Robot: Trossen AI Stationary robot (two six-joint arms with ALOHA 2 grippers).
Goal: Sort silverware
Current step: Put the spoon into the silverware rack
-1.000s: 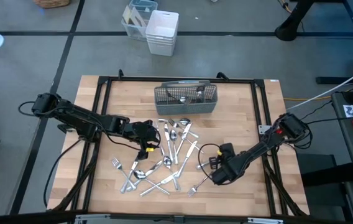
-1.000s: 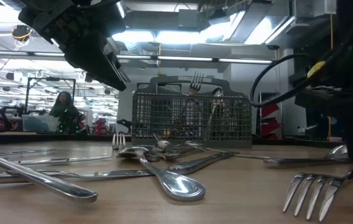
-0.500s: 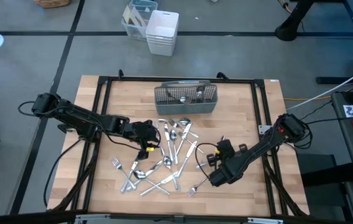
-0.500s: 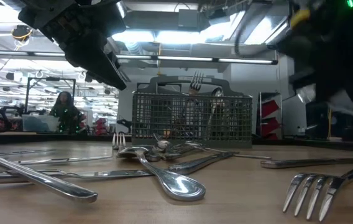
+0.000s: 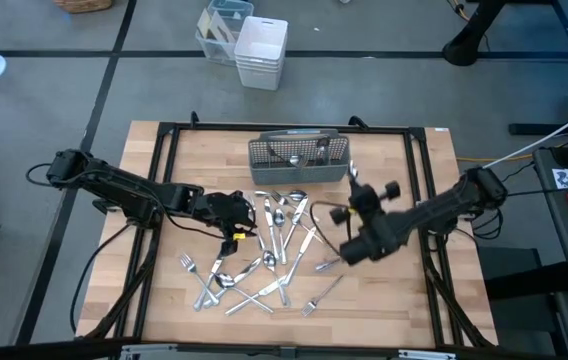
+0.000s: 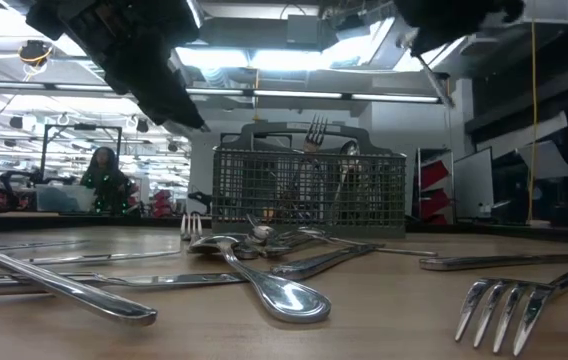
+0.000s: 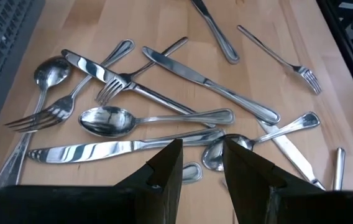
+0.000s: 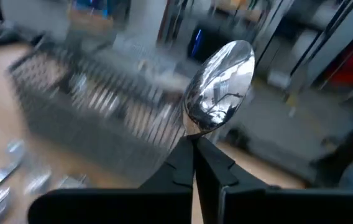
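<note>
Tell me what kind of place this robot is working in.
Probably a robotics lab or workshop: a framed wooden table on a grey floor, ceiling strip lights, and cluttered workbenches behind the caddy.

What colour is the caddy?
Grey wire mesh caddy; the high view shows it best.

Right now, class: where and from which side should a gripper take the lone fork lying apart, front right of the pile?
Take the fork by its slim handle, from straight above, probably: it lies flat, clear of the pile.
</note>
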